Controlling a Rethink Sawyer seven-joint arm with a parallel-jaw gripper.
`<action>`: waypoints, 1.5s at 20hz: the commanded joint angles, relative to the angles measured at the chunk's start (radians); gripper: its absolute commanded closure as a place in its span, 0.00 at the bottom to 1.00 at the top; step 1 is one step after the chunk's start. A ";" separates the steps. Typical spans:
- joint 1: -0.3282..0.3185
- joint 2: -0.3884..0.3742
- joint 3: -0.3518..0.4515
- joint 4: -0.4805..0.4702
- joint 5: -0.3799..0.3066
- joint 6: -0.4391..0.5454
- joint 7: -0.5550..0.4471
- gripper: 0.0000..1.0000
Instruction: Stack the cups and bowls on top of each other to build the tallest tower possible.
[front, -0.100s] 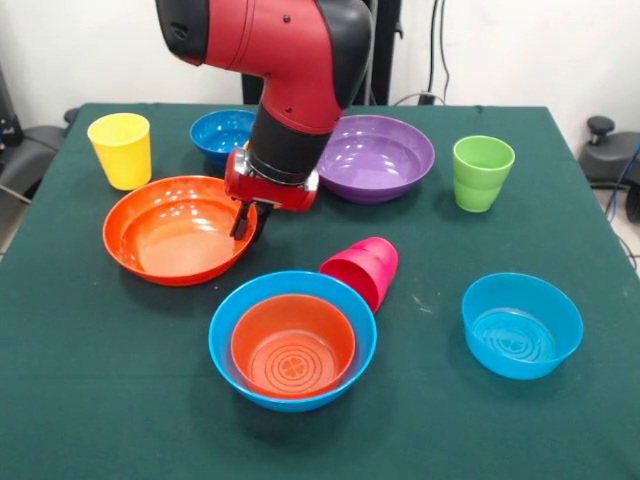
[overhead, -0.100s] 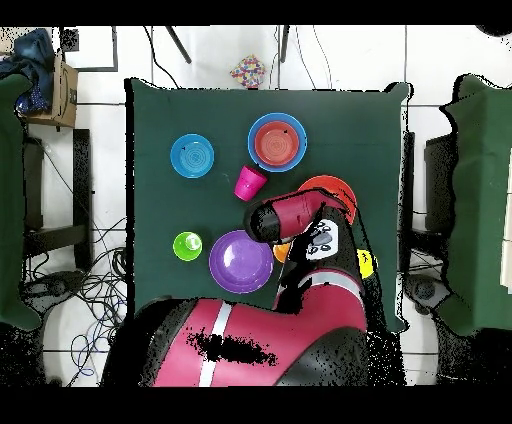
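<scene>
While nothing stands taller than two pieces, the smaller orange bowl (front, -0.100s: 293, 345) sits nested in a large light-blue bowl (front, -0.100s: 292, 340) nearest me on the green worktop (front, -0.100s: 90, 400). A smaller light-blue bowl (front, -0.100s: 521, 325) rests well to its right. The pink cup (front, -0.100s: 362, 270) lies tipped just behind. Farther back, the end effector (front, -0.100s: 247, 222) hangs over the large orange bowl's (front, -0.100s: 178, 228) right rim; whether it is spread, I cannot tell. Beyond stand the yellow cup (front, -0.100s: 121, 149), dark-blue bowl (front, -0.100s: 221, 134), purple bowl (front, -0.100s: 375, 157) and green cup (front, -0.100s: 481, 172).
</scene>
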 joint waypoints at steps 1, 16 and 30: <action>-0.023 0.023 0.113 0.015 0.053 0.003 0.058 1.00; -0.025 -0.082 0.141 0.044 0.146 0.126 -0.001 1.00; 0.019 -0.165 0.127 0.000 0.195 0.276 -0.037 1.00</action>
